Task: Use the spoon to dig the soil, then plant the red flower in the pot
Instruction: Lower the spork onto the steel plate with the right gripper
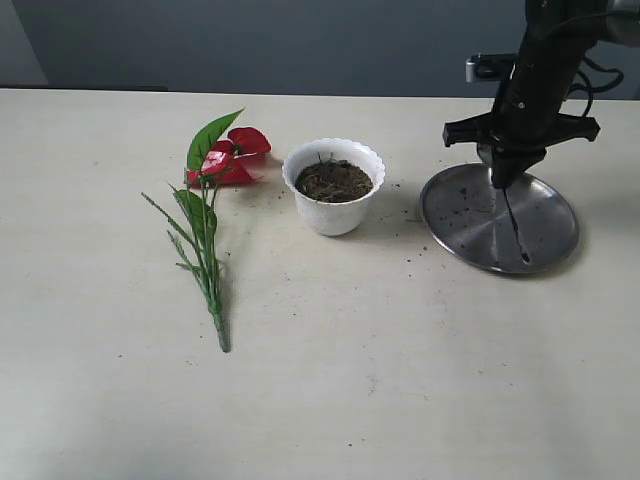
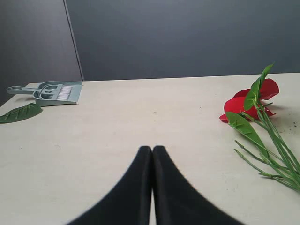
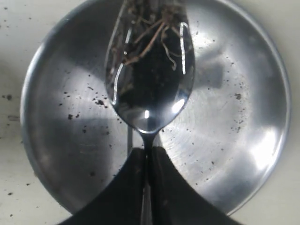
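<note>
The pot stands mid-table, soil filling it nearly to the rim. Just beside it, toward the left arm, the flower lies flat, with its bloom nearest the pot and its stem end trailing away. On the pot's other side sits a steel plate speckled with crumbs.

Over the plate, the right gripper pinches the spoon by its handle. Fibres and dirt cling to the bowl, which possibly touches the plate; the angle doesn't settle it. The left gripper has its fingers pressed together on nothing.

The flower should be light, its stem thin and springy and its leaves floppy. The bare lower stem, away from the bloom, looks like the best hold. The slick spoon handle may pivot in the pinch.
</note>
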{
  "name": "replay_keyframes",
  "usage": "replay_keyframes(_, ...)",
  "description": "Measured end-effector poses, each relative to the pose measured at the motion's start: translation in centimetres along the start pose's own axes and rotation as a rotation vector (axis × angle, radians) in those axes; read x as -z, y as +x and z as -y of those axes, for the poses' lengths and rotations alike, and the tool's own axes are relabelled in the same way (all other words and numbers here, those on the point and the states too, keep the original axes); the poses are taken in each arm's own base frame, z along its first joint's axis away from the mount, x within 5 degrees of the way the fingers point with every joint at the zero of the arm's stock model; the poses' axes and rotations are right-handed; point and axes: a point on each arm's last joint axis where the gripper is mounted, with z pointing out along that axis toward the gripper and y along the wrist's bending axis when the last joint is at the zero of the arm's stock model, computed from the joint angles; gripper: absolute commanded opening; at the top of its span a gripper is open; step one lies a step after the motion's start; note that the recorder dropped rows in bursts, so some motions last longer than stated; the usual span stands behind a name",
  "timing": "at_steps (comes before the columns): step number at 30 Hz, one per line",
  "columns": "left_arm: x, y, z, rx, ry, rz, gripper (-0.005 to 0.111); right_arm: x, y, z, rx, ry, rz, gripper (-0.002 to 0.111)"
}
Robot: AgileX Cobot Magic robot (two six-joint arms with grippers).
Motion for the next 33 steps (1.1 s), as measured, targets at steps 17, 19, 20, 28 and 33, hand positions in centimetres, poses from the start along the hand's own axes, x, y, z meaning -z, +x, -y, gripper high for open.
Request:
replay_keyframes(17,0.0,0.0,0.0,0.0,0.0,0.0,0.0,-1.6,-0.4,2.9,-0.039,-0.057,-0.021,-0.001)
replay_keyframes(19,0.0,0.0,0.0,0.0,0.0,0.0,0.0,-2.2,-0.4,2.8,-0.041,-0.065,-0.036,-0.001)
replay_keyframes(20,0.0,0.0,0.0,0.0,0.0,0.0,0.0,-2.5,-0.4,2.8,-0.044,-0.07,-0.043,-0.001)
replay_keyframes(28,0.0,0.0,0.0,0.0,0.0,0.0,0.0,-4.1,-0.5,2.8,-0.044,-0.071,-0.059,-0.001)
replay_keyframes(33,0.0,0.0,0.0,0.0,0.0,0.0,0.0,-4.7,-0.6,2.7,-0.05,-0.08,-0.058,-0.001)
